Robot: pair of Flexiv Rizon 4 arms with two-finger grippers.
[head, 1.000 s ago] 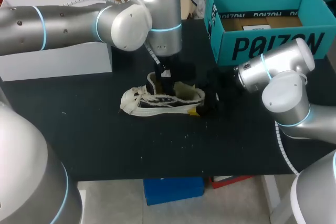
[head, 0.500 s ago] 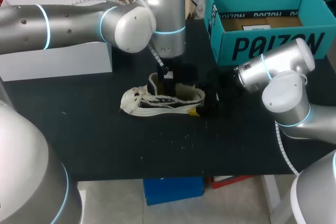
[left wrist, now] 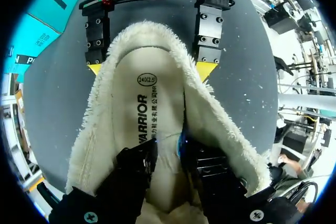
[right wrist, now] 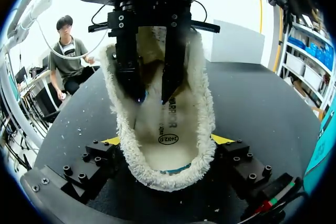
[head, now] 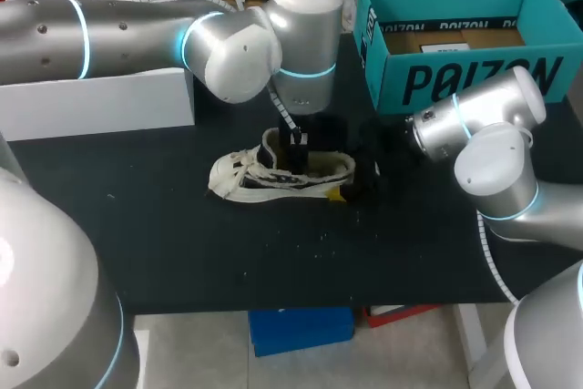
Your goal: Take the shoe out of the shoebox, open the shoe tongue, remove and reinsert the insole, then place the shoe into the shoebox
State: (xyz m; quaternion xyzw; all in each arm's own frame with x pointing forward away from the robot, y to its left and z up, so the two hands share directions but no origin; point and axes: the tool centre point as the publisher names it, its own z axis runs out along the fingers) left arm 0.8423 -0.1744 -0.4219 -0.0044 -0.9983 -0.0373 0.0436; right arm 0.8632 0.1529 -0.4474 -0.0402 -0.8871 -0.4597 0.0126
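Our left gripper (left wrist: 181, 148) is down in the shoe (head: 273, 175) at frame centre, fingers (left wrist: 134, 171) slightly parted over the insole (left wrist: 152, 103), nothing pinched. Just right of it, our right gripper (left wrist: 149, 69) clamps the heel. Shoebox (head: 455, 79) upper right. Risk: we nip the fleece lining (left wrist: 220, 129) instead of the insole, or the lift drags the shoe out of the clamp.

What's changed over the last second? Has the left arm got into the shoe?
The left arm swung toward the shoebox side and slightly lower, bringing the left gripper over the shoe opening; the wrist views show it inside, at the insole. No visible grab or release. The shoe, the shoebox and the right gripper clamping the heel stayed put.
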